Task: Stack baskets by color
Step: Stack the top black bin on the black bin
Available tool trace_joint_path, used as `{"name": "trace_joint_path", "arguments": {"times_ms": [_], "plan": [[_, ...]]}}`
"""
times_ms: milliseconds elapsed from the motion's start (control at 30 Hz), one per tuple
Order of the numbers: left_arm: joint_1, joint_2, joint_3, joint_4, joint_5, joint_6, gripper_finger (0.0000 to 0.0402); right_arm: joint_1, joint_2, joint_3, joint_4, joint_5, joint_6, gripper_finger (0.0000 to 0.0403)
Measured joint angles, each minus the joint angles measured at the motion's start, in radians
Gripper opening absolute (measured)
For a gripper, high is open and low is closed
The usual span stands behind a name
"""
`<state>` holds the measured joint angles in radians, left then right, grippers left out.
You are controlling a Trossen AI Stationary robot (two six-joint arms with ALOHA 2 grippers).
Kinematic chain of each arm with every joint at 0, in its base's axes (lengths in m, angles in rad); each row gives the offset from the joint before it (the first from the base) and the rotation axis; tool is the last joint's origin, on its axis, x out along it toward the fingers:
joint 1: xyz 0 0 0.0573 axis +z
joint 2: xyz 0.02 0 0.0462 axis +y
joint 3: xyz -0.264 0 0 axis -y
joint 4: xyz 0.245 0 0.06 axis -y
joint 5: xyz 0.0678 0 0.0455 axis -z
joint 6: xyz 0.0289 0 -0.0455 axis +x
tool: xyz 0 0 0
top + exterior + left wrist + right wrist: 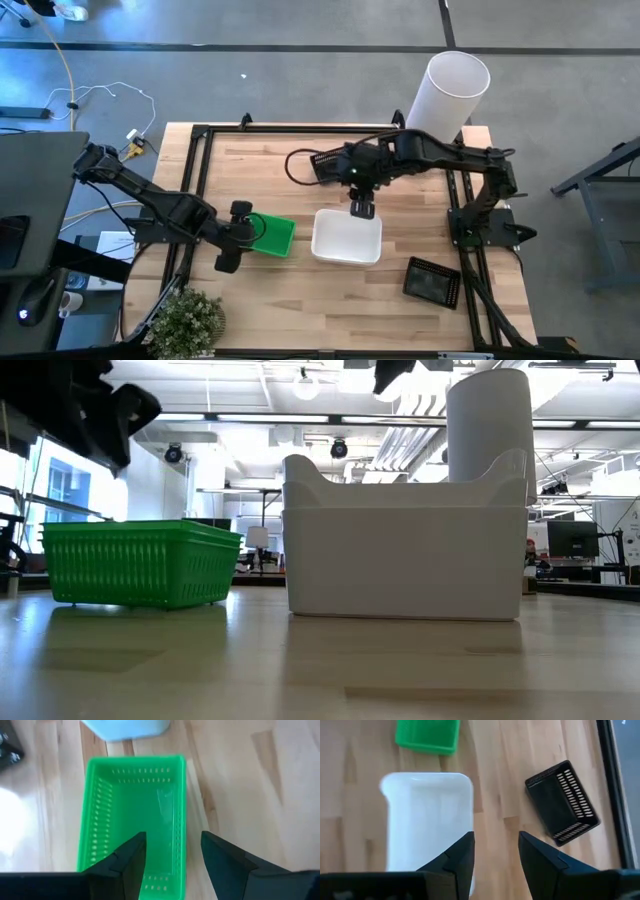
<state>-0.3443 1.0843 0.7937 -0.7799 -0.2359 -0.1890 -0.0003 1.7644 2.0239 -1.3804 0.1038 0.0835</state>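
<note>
A bright green basket (274,236) (132,815) (140,563) rests on its base on the table, left of centre. My left gripper (245,236) (172,865) is open just above the basket's left end, one finger over its inside and one outside its near long wall, touching nothing. A white basket (347,238) (427,820) stands at the centre; the low view shows it (405,550) nested in a second white one. My right gripper (362,208) (495,862) hangs open above the white basket's far edge. A black mesh basket (433,281) (563,802) lies near the right edge.
A tall white cylinder (447,92) stands at the far right corner. A leafy plant (187,320) sits at the near left corner. A black frame rail (200,170) borders the table. Bare wood lies between the white and black baskets and along the near edge.
</note>
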Motion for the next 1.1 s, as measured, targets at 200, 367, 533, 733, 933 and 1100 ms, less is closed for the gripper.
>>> {"name": "trace_joint_path", "arguments": {"times_ms": [200, 367, 533, 733, 933, 1100], "plan": [[0.0, -0.025, 0.019, -0.001, 0.001, 0.05, 0.0177, -0.073, 0.044, 0.0, -0.001, 0.0, -0.126, 0.0138], [0.0, -0.075, 0.019, -0.001, 0.012, 0.056, 0.0177, -0.147, 0.073, 0.0, -0.002, -0.008, -0.22, 0.0138], [0.0, -0.15, 0.019, 0.001, 0.023, 0.062, 0.0177, -0.223, 0.102, 0.0, 0.009, -0.009, -0.292, 0.0138], [0.0, -0.218, 0.02, 0.013, 0.015, 0.046, 0.0177, -0.303, 0.151, -0.004, 0.021, -0.038, -0.421, 0.0138], [-0.001, -0.246, 0.02, 0.012, 0.015, 0.044, 0.0177, -0.355, 0.224, -0.004, 0.034, -0.104, -0.54, 0.0138], [-0.001, -0.246, 0.02, 0.014, 0.016, 0.051, 0.0177, -0.376, 0.292, -0.005, 0.046, -0.105, -0.583, 0.0138]]}}
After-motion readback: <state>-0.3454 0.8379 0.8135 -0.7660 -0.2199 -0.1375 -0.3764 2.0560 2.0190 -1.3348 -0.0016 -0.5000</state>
